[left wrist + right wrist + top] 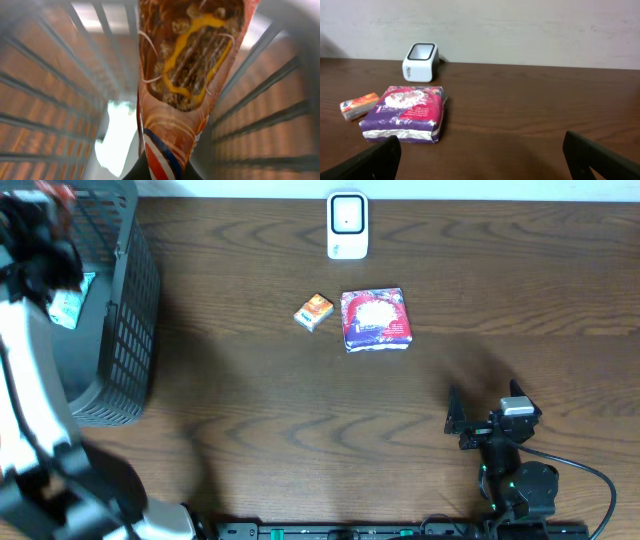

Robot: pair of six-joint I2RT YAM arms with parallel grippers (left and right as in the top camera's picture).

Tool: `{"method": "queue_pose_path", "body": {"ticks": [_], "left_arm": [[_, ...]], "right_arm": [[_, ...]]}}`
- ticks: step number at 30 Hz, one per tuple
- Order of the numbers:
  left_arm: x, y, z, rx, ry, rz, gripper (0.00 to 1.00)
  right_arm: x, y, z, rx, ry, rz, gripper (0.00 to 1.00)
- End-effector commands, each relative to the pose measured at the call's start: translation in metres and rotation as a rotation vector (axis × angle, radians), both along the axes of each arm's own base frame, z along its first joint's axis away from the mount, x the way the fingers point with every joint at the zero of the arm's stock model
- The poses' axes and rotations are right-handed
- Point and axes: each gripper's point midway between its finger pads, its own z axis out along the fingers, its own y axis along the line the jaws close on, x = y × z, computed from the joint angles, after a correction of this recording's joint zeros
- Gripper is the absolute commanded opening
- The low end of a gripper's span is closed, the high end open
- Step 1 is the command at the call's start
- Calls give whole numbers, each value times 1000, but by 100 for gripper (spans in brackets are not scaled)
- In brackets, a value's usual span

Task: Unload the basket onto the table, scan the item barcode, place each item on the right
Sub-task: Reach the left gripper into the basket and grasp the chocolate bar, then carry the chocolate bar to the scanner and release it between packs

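— Where is the item lying?
— The snack packet (190, 75) is being held above the grey basket (130, 330), its long axis running straight out from the left claw (161, 172), which is clenching its end. The right claw (480, 157) is gaping, empty.

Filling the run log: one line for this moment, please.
left end effector: shut on snack packet, above basket | right end effector: open, empty

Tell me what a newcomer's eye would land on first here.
The left gripper, up above the grey basket on the left, is shut on an orange snack packet. In the middle lie a purple-pink packet and a small orange box, the white scanner behind them. The right gripper hangs open near the front right.
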Motion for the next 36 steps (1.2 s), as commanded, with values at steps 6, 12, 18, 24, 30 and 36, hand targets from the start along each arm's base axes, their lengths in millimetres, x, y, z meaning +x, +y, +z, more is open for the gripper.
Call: {"method": "queue_pose_path", "body": {"ticks": [6,12,18,24,30,36], "left_arm": [[-20,-66,98,-388,-274,100,7],[-15,-165,107,-706,-215,-74,7],[-22,-263,84,-759,-42,-249,8],[-23,-327,44,-675,84,-272,7],[-27,-355,-38,-462,274,-155,8],[-28,-402,-116,-395,454,-201,8]], "right_arm": [[0,-3,-1,-12,0,-16,99],[0,-3,-1,-12,0,-16,99],[0,-3,-1,-12,0,-16,99],[0,-3,-1,-12,0,-16,99],[0,-3,-1,-12,0,-16,99],[0,-3,-1,-12,0,-16,99]]}}
